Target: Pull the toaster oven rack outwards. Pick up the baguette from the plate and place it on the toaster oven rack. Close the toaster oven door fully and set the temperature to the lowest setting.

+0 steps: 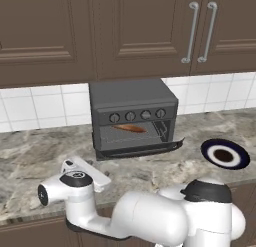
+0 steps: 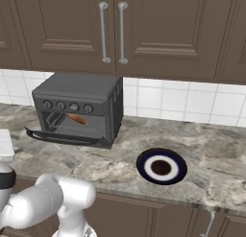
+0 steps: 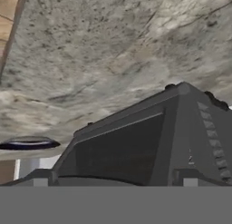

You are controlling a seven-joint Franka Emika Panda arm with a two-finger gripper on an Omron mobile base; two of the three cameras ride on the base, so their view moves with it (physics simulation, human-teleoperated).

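Baguette (image 1: 129, 128) on rack, plate (image 1: 225, 153) bare; door (image 1: 142, 149) down. Gripper (image 3: 115, 180) spread, apparently empty, short of oven (image 1: 132, 108). Next: lift door shut.

Even, soft rendered light; faint shadows; hand view slightly blurred.

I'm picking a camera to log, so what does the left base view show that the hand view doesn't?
Left base view alone: the baguette lying on the rack inside the oven, the four knobs, and the cabinet handles.
Hand view alone: the hand's spread fingertips.
Both: the toaster oven, its door down, the plate, the counter.
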